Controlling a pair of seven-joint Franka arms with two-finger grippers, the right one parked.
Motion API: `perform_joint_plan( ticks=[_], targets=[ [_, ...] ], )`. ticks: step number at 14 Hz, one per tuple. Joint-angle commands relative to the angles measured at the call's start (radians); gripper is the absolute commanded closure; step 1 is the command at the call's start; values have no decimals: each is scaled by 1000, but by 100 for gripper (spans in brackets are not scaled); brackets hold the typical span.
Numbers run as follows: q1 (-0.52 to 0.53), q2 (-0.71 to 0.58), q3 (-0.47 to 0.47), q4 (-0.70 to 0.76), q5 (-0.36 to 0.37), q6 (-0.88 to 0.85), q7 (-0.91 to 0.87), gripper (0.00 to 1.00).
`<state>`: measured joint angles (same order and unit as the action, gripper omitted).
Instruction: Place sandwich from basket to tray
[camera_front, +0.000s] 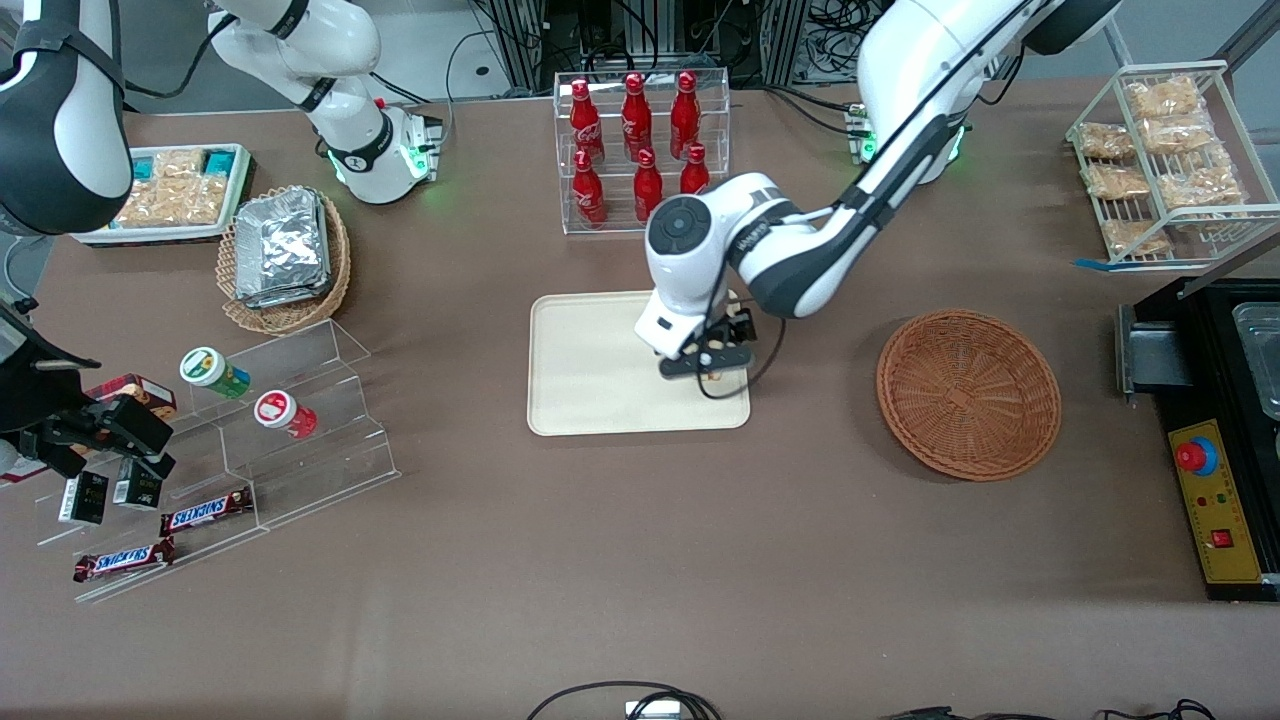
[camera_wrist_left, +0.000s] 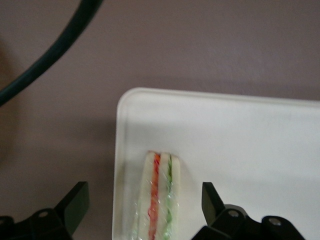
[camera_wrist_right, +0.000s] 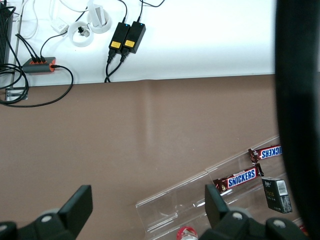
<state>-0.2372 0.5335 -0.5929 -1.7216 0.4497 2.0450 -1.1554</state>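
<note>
The clear-wrapped triangular sandwich (camera_wrist_left: 157, 197) is set on the cream rectangular tray (camera_wrist_left: 240, 140) at centre frame; the gripper (camera_wrist_left: 145, 212), spread wide, is lifted clear

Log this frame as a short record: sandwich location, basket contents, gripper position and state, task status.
sandwich: lying on the tray, close to its edge on the working arm's side
basket: nothing visible inside
gripper: well above the tray and the sandwich, open, fingers apart from the wrap
task status: sandwich looks placed; gripper lifted clear
</note>
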Motion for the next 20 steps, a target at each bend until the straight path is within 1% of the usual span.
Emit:
perform_joint_plan(
  ticks=[1,3,6,10,11,12,13,15,16,17,19,20],
  targets=[
    [51,-53,-1,36,10,-72,-52,0],
    [90,-61,-1,85,18,-161,-78,0],
    [174,-84,-2,128,17,-261,-38,0],
    [291,-133,-4,129,-2,-334,150,0],
    [312,-157,-2,129,-23,-339,202,0],
    [335,-185,7,129,-61,-348,270,0],
    [345,-220,52,126,-98,-356,351,0],
    [337,-306,174,120,-222,-361,512,0],
    [337,-338,227,122,-271,-383,593,0],
    [337,-368,264,123,-295,-417,673,0],
    [337,-418,313,122,-301,-480,813,0],
    [337,-443,341,120,-328,-497,873,0]
  ],
)
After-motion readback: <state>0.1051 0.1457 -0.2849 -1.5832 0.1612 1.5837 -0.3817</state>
